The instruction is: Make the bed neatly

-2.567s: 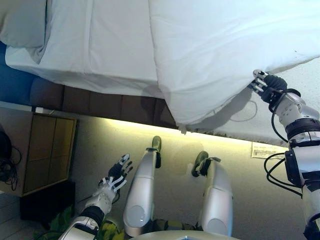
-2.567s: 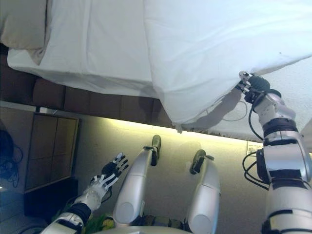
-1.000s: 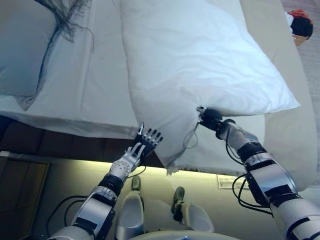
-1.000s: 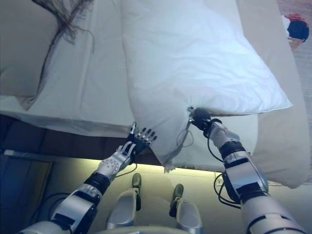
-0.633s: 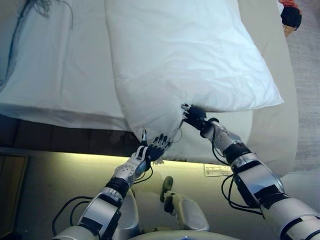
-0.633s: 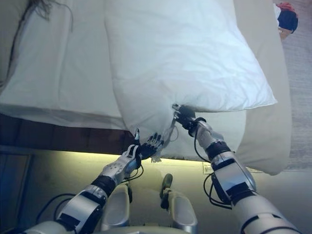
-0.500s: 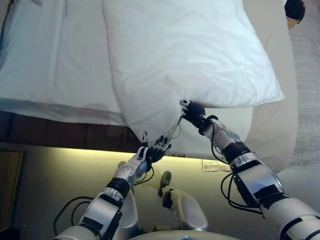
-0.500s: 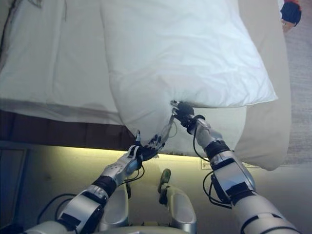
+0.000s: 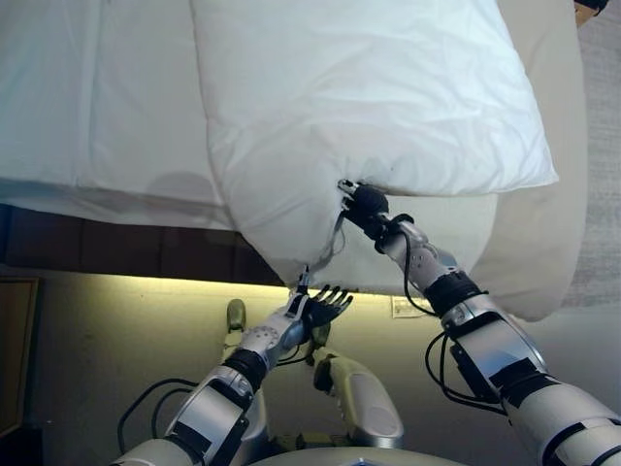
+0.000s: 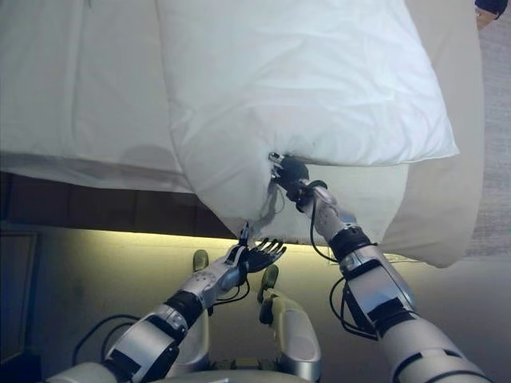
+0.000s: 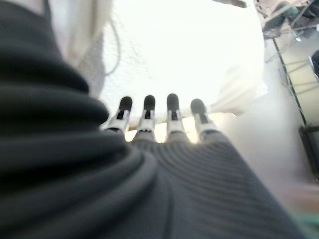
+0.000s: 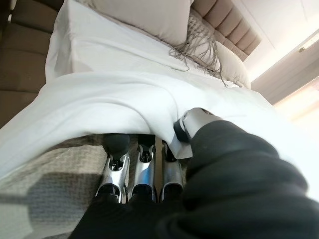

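While the white duvet point(image 9: 369, 97) lies folded back over the bed point(image 9: 107, 107), its lower corner hangs off the near edge. R hand point(image 9: 361, 204) pinches the duvet's edge, fingers and thumb closed on the cloth. L hand point(image 9: 320, 309) sits just below the hanging corner, fingers straight and spread, holding nothing.

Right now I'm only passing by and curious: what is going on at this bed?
The robot is making the bed. Its right hand pinches the near edge of the white duvet, which hangs over the bedside. Its left hand is open just below the duvet's drooping corner, not gripping it. The duvet is not yet spread flat.
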{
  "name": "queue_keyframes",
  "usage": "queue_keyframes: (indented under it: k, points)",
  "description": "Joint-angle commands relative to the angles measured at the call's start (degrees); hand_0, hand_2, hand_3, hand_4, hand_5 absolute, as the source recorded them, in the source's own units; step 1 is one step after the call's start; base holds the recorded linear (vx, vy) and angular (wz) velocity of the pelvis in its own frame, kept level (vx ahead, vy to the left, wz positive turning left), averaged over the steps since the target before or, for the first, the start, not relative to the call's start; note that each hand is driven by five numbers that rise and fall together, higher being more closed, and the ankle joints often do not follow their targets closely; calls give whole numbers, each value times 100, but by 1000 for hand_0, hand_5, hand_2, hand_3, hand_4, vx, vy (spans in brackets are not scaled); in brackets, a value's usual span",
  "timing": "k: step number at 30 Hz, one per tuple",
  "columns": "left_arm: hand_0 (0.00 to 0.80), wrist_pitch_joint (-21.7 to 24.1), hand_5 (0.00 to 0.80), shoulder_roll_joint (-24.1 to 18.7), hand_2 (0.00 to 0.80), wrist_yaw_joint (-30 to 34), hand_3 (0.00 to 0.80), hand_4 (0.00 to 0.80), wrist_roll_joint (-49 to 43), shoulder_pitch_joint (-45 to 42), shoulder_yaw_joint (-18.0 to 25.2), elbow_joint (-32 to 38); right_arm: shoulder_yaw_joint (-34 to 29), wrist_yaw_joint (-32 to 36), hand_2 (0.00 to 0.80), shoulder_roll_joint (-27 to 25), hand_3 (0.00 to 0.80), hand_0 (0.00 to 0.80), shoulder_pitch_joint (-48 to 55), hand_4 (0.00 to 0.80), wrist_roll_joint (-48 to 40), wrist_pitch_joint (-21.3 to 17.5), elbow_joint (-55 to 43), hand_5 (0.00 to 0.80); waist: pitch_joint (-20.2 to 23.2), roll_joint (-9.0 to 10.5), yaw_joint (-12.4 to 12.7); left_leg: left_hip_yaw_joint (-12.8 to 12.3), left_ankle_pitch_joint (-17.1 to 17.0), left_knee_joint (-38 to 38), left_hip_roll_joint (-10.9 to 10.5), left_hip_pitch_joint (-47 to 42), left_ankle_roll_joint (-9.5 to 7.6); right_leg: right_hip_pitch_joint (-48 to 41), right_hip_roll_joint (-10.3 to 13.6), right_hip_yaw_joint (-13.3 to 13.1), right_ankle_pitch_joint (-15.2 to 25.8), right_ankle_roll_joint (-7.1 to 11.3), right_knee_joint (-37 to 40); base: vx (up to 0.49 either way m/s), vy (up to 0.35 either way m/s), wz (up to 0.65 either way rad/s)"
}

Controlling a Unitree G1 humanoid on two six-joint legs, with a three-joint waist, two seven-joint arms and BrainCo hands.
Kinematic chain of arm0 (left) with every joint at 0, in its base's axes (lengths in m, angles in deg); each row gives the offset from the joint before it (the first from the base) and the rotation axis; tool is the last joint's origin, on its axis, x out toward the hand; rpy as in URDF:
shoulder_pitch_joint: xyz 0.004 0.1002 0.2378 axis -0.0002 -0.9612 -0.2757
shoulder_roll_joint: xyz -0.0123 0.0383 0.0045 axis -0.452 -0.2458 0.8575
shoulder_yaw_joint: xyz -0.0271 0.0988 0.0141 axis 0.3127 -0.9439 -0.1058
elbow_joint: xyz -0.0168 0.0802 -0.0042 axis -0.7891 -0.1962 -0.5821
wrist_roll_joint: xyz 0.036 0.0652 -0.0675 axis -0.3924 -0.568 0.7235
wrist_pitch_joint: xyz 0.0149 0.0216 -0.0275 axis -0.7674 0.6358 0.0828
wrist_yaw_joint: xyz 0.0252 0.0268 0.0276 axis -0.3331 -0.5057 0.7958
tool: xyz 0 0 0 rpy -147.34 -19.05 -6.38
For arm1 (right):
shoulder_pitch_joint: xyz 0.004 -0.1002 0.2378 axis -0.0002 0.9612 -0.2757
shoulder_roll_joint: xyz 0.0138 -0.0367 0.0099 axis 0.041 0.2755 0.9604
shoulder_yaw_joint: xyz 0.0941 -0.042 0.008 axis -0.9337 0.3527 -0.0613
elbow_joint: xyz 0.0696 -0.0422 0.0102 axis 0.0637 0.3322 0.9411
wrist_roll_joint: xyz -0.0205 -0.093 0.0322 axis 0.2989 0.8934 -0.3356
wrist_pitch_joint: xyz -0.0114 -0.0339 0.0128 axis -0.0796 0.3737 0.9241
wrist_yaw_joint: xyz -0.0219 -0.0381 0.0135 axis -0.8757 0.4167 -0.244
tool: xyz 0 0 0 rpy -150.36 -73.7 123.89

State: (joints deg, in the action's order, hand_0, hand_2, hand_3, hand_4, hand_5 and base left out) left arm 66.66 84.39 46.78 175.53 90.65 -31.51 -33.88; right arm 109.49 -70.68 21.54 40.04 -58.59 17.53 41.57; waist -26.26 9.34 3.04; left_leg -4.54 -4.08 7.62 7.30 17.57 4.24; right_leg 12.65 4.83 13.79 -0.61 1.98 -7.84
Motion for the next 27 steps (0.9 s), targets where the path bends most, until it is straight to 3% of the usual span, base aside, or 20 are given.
queue_keyframes:
  k: [1,5,12,17,27]
  points:
    - [0,-70,0,617,0,874,0,0,183,194,-289,236,67,235,800,197,800,800,-688,800,-318,-296,-977,800,42,74,3,98,91,72,174,-72,65,100,313,-283,586,268,133,0,0,0]
    - [0,-29,0,714,0,1989,0,0,183,453,-149,551,84,249,800,247,800,800,-568,800,-245,-248,-1122,800,68,84,-99,55,89,56,206,-112,88,108,278,-317,550,250,96,-6,5,-9]
    - [0,684,0,871,0,3349,0,0,183,877,235,1101,-46,416,800,320,800,800,-198,800,-373,-244,-1358,800,178,159,-247,14,79,23,262,-158,132,92,225,-345,481,217,51,9,2,-4]
    - [0,1476,0,839,0,3525,0,0,183,1139,666,1290,-112,472,800,468,800,800,313,800,-387,-320,-1773,800,276,308,-340,10,100,12,312,-188,139,82,172,-357,421,205,6,21,-16,-2]
    - [0,1868,0,513,0,3146,0,0,183,1244,1240,1082,-239,537,800,494,800,800,724,800,-551,-642,-2115,800,281,456,-318,61,116,22,375,-171,160,24,132,-242,376,216,23,11,-29,-2]
